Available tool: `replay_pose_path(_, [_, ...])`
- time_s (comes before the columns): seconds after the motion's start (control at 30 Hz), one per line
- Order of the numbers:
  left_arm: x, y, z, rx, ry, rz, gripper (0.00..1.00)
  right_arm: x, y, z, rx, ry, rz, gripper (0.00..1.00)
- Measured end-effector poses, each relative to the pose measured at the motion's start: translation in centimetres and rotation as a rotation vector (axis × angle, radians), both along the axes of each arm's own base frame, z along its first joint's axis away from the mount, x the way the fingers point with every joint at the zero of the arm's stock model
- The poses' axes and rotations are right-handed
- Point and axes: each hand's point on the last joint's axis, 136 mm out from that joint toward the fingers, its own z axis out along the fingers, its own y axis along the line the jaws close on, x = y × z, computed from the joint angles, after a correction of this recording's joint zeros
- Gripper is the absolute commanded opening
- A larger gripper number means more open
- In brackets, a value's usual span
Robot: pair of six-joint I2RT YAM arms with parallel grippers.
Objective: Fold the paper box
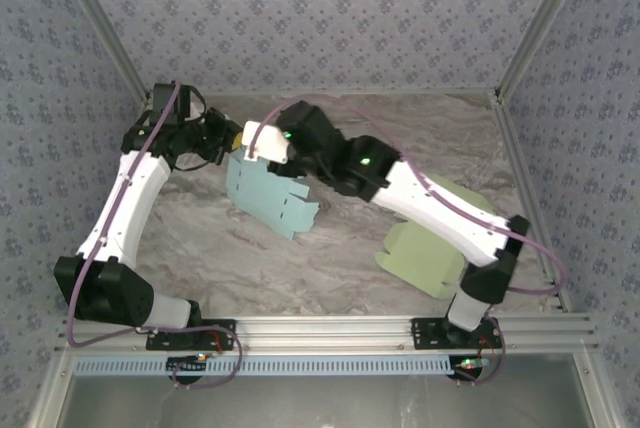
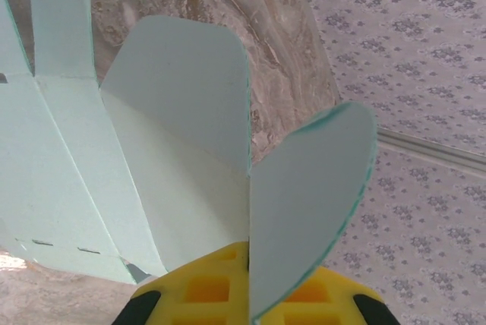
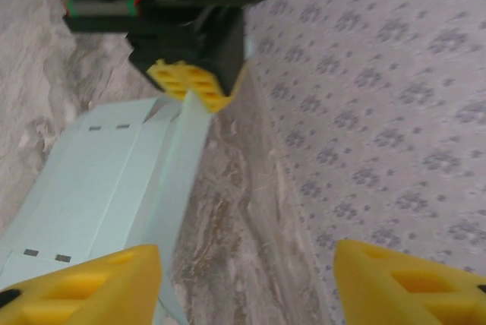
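Note:
The light blue paper box blank (image 1: 268, 196) is held lifted and tilted over the marble table, its flaps unfolded. My left gripper (image 1: 228, 141) is shut on the blank's upper edge. In the left wrist view the yellow fingers (image 2: 199, 287) pinch a rounded flap (image 2: 311, 196) next to a wider flap (image 2: 178, 143). My right gripper (image 1: 258, 144) hovers just right of it, open. In the right wrist view its fingertips (image 3: 83, 287) stand wide apart, with the blank's (image 3: 99, 181) edge beside the left one and nothing between them. The left gripper (image 3: 194, 83) shows ahead, clamped on the blank.
A pale green unfolded box (image 1: 425, 253) blank lies on the table (image 1: 330, 258) at the right, under the right arm's forearm. Patterned walls (image 1: 330, 18) and metal corner posts enclose the table closely behind both grippers. A rail (image 1: 330, 330) runs along the near edge.

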Motion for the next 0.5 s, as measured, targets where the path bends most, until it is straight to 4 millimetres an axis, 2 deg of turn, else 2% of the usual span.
replay_pose_path(0.07, [0.2, 0.0, 0.2, -0.004, -0.008, 0.002, 0.0, -0.3, -2.1, 2.5, 0.121, 0.033, -0.027, 1.0])
replay_pose_path(0.17, [0.3, -0.1, 0.4, -0.008, -0.016, 0.005, 0.0, 0.4, -6.6, 5.0, 0.341, 0.134, -0.092, 1.0])
replay_pose_path(0.23, [0.5, -0.1, 0.6, -0.012, -0.025, 0.006, 0.0, 1.9, -10.2, 4.8, 0.493, 0.235, -0.191, 1.0])
replay_pose_path(0.27, [0.6, -0.2, 0.7, -0.015, -0.031, 0.007, 0.0, 2.8, -12.0, 4.0, 0.575, 0.3, -0.26, 1.0])
replay_pose_path(0.33, [0.8, -0.2, 1.1, -0.021, -0.042, 0.01, 0.0, 4.4, -14.9, 1.1, 0.714, 0.454, -0.41, 1.0])
replay_pose_path(0.43, [1.1, -0.6, 2.1, -0.028, -0.072, 0.004, 0.0, 6.1, -16.9, -5.6, 0.888, 0.743, -0.615, 1.0])
replay_pose_path(0.5, [1.7, -1.1, 3.3, -0.039, -0.106, -0.003, 0.0, 6.5, -17.8, -10.8, 1.007, 0.957, -0.776, 0.99])
